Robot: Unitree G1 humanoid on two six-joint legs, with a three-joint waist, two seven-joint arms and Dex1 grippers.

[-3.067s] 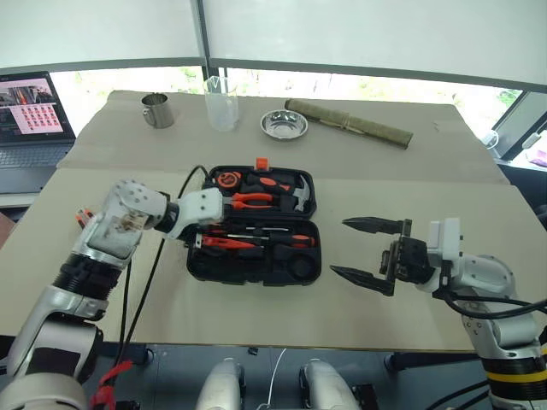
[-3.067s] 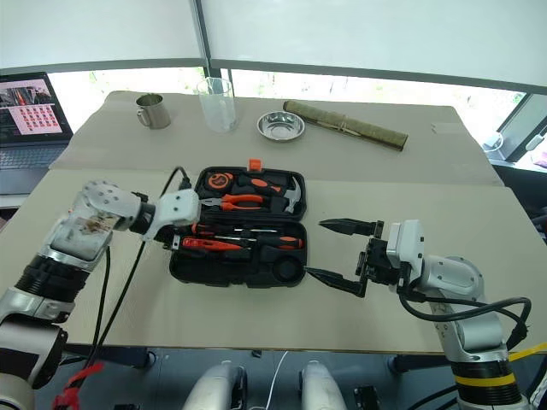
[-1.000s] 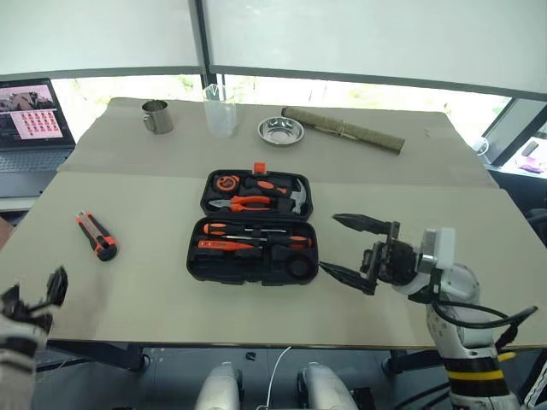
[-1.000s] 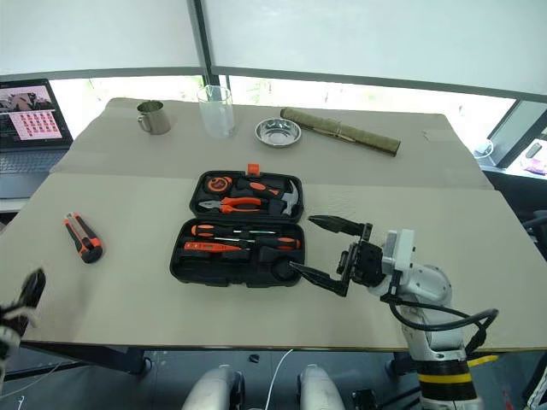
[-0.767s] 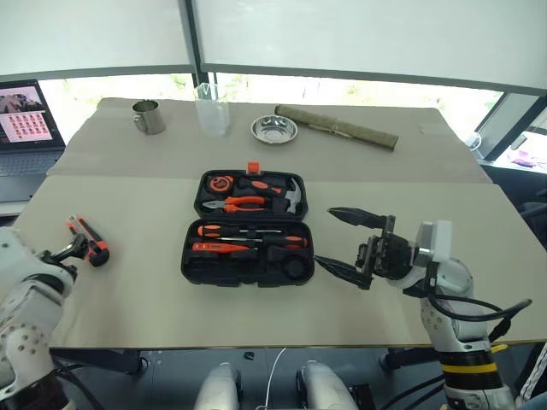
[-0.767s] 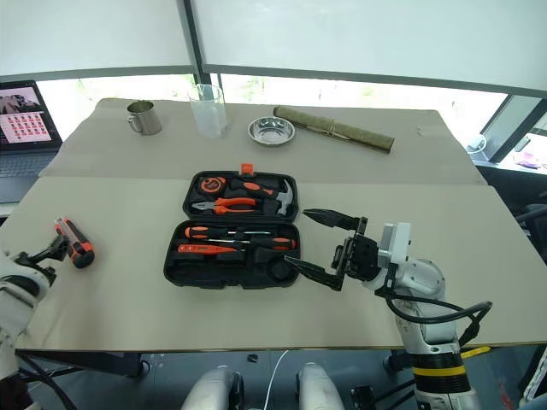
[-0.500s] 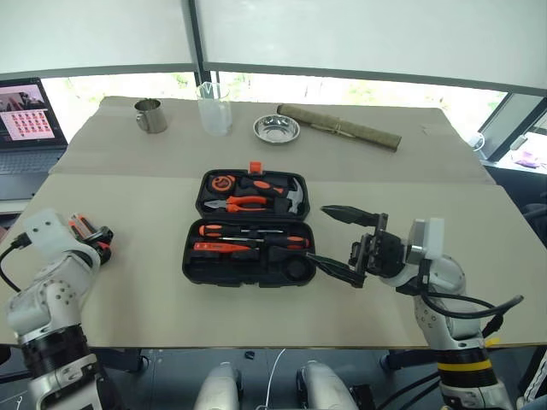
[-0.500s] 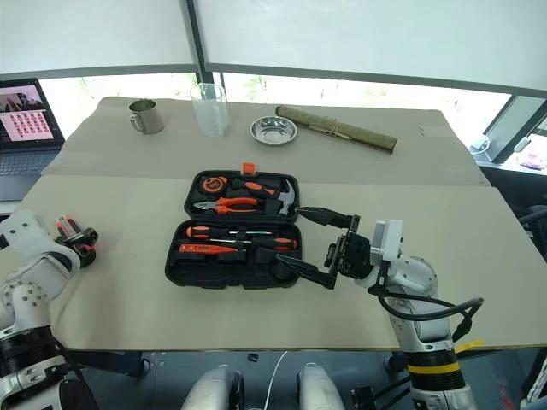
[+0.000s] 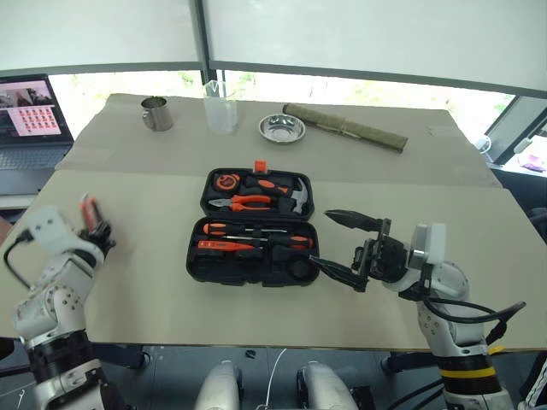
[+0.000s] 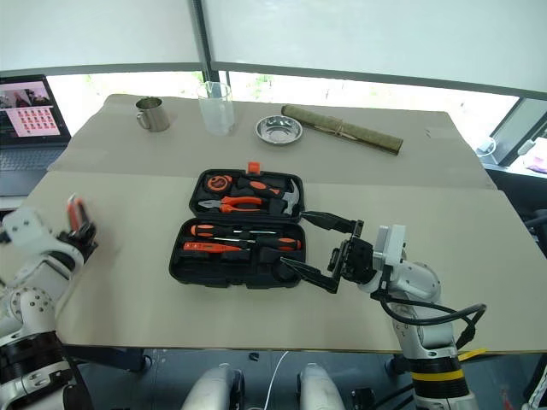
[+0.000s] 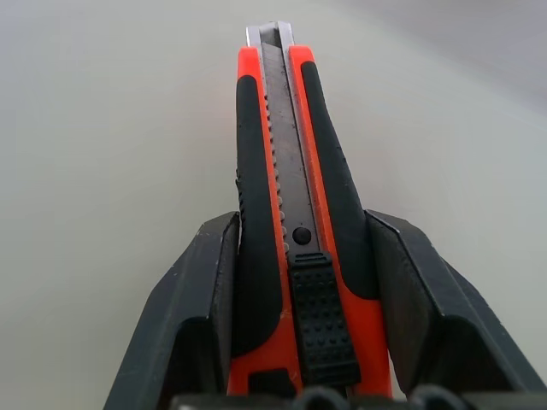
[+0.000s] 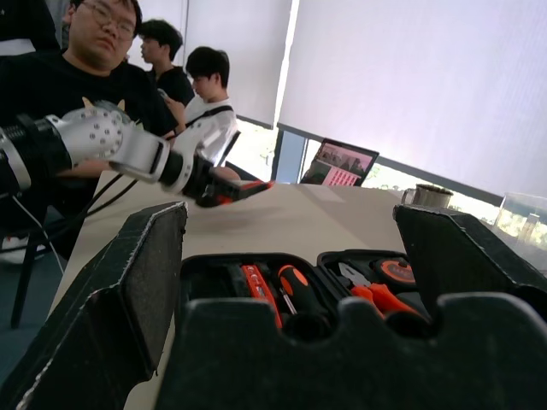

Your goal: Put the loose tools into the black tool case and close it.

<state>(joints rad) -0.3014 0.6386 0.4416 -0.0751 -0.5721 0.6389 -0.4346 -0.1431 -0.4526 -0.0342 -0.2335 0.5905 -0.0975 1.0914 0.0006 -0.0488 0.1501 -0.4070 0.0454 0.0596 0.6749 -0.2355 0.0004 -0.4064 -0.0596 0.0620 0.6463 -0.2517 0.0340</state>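
Bare table [image 9: 137, 290] between left gripper [image 9: 92, 224] and open case [image 9: 254, 260].

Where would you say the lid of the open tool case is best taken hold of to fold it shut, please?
Probably the far rim of the lid, beside the orange latch. The tool case lies open flat with its hinge across the middle, so that edge swings furthest. The open right gripper would reach over from the case's right side.

— What do you count on the surface [image 9: 171, 299]?

— You've got one tool case [image 9: 254, 241], open, one utility knife [image 9: 89, 210], one metal cup [image 9: 157, 112], one clear glass [image 9: 221, 105], one steel bowl [image 9: 283, 127], one rolled mat [image 9: 346, 125] and one laptop [image 9: 32, 120].

— And inside the case?

— You can count two screwdrivers [image 9: 248, 230], one pair of pliers [image 9: 241, 202], one hammer [image 9: 291, 196] and one tape measure [image 9: 226, 181]. Three people [image 12: 94, 51] sit behind.
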